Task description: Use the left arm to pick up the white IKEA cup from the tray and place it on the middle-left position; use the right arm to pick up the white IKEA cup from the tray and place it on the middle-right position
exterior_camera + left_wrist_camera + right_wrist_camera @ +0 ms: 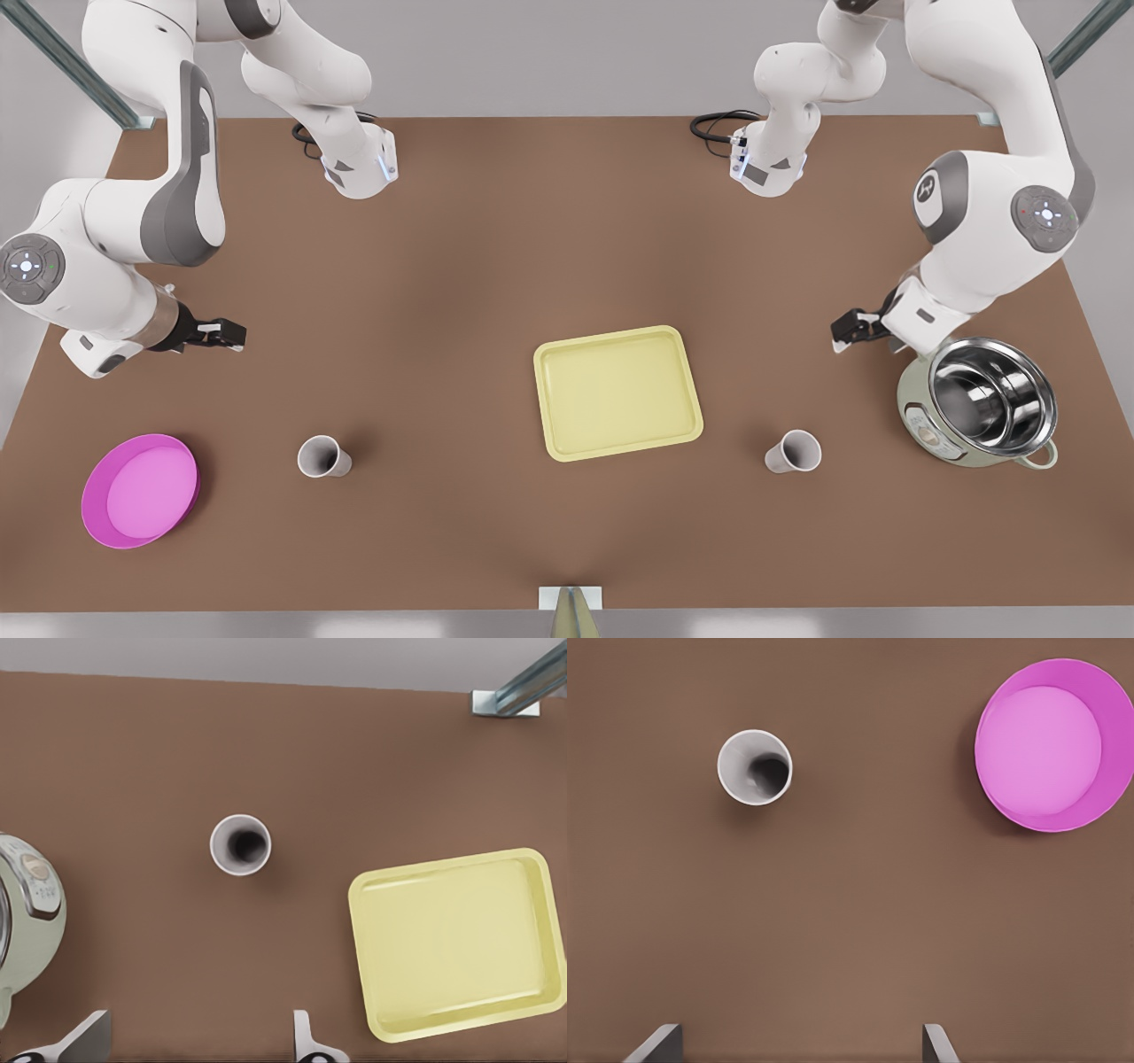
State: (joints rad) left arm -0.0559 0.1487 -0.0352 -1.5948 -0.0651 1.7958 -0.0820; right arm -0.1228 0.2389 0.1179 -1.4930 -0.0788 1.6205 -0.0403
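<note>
Reading across the front view from its left, the magenta dish [139,490] lies on the worktop [461,266], with the right gripper [232,335] above it, fingers [656,1043] spread wide and holding nothing. One white cup [322,456] stands upright between dish and empty tray [617,392]. A second white cup [794,451] stands beyond the tray, near the steel pot [983,400], where the left gripper [840,332] hangs, wide and unladen.

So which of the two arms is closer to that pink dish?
The right gripper: it hangs just behind the pink dish. The left gripper is across the table, beside the pot.
</note>
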